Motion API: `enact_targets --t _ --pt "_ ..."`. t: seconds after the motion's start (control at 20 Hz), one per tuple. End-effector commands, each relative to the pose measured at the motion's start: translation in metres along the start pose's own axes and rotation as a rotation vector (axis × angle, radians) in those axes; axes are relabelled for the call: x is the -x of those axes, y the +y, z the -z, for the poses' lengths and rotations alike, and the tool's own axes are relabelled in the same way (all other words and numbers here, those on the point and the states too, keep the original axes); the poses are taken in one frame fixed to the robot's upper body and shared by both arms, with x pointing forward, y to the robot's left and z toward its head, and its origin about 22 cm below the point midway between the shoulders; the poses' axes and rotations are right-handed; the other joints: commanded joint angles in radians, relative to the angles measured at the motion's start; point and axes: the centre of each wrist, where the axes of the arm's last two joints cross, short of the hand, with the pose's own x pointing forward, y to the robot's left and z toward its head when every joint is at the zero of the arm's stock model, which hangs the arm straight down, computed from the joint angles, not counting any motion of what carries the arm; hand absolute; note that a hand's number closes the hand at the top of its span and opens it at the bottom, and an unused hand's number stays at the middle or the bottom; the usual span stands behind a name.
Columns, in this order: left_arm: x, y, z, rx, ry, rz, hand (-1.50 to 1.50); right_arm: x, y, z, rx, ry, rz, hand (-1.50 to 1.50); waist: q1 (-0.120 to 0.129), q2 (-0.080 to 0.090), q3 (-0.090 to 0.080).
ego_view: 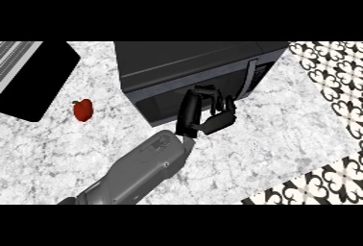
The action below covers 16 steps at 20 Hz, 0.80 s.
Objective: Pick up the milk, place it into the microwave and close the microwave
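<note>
1. A dark grey, box-shaped microwave (191, 72) stood on the speckled white stone counter (269, 139), filling the middle of the view toward twelve o'clock.
2. Its door looked shut, the long handle (249, 79) lying flush along the front toward one o'clock.
3. One black hand (205, 113) on a grey forearm (138, 173) came in from seven o'clock; by its place left of centre I took it for the left hand, though that was a judgement.
4. Its fingers were partly curled against the microwave's front, grasping nothing that I could make out.
5. The other hand did not show.
6. No milk was visible anywhere; it was probably inside the microwave, but that could not be confirmed.
7. A small red pepper-like fruit (83, 110) lay at nine o'clock, well apart from the hand, beside a black slab (42, 81) at ten o'clock.
8. Judged so, the task seemed nearly finished, with only withdrawing the hand left.
</note>
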Motion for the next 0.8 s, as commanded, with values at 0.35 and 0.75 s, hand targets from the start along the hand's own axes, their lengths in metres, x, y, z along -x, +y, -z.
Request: enact_targets --t 0.35,0.75 --pt "-0.010 0.005 0.026 -0.038 -0.063 -0.008 1.50 -0.013 -0.022 0.007 0.002 -0.006 -0.037 -1.50 -0.010 0.011 0.002" --pt "-0.007 0.004 0.025 -0.047 -0.079 -0.012 1.50 -0.031 -0.039 0.016 -0.007 -0.029 -0.091 -1.50 -0.021 0.013 0.003"
